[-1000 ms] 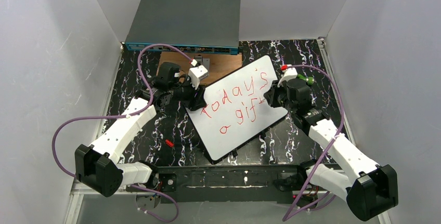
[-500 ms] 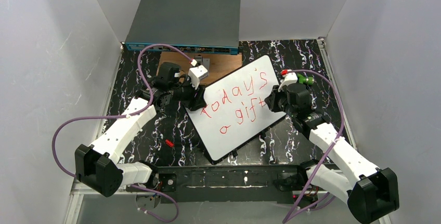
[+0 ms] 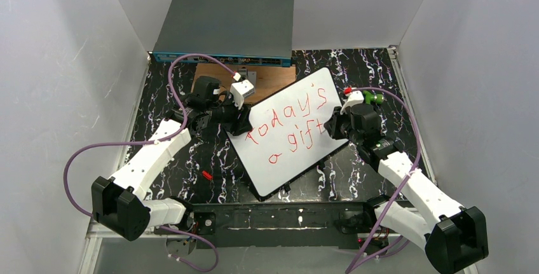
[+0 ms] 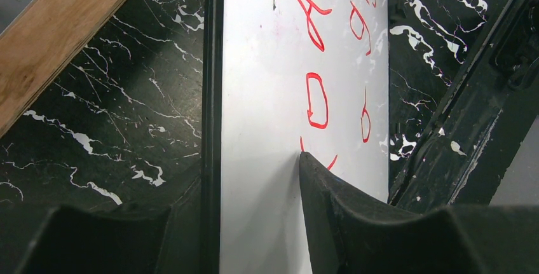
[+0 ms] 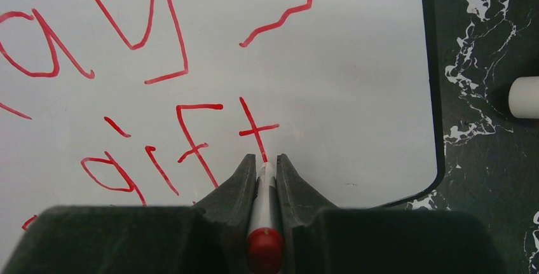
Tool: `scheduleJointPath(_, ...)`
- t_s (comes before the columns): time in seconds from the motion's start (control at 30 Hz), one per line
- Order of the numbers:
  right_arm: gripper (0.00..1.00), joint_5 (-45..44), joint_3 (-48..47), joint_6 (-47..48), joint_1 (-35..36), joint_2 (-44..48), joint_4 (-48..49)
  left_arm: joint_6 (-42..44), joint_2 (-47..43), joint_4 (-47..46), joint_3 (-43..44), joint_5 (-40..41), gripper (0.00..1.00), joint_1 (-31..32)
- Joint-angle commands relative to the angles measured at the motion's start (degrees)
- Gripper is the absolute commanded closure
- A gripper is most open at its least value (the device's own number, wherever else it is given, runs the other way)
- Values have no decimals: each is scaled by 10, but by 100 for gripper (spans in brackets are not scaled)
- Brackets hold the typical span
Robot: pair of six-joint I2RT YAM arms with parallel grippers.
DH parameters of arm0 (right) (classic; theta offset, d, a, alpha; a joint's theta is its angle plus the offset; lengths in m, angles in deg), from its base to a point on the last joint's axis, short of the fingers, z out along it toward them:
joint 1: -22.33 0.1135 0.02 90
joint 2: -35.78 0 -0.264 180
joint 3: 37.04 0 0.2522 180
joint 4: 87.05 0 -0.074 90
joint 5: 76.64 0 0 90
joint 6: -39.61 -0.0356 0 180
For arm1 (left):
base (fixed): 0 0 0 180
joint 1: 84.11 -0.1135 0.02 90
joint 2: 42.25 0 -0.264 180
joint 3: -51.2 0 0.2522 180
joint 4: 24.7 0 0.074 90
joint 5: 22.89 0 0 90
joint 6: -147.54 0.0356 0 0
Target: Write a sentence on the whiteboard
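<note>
Marker (image 5: 262,213) tip on whiteboard (image 3: 289,131), near edge

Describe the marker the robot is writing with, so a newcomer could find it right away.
Start at the whiteboard, the big tilted white board with red writing. At its right edge, the right gripper clamps a thin white marker with a red end, tip at the "t" of "gift". The other white cylinder beside the board lies loose.

The whiteboard (image 3: 290,132) lies tilted at the centre of the surface (image 3: 162,102); the network switch (image 3: 224,29) stands behind it, the wooden plate (image 3: 274,78) between them, partly under the board's far edge.
</note>
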Motion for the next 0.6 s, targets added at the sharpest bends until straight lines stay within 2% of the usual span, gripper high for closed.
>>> scheduleJointPath(0.0, 99, 0, 14, -9, -3, 5, -15, 50, 1, 12, 7, -26, 100, 17)
scheduleJointPath(0.57, 99, -45, 5, -8, -4, 1, -42, 50, 0, 11, 5, -26, 100, 17)
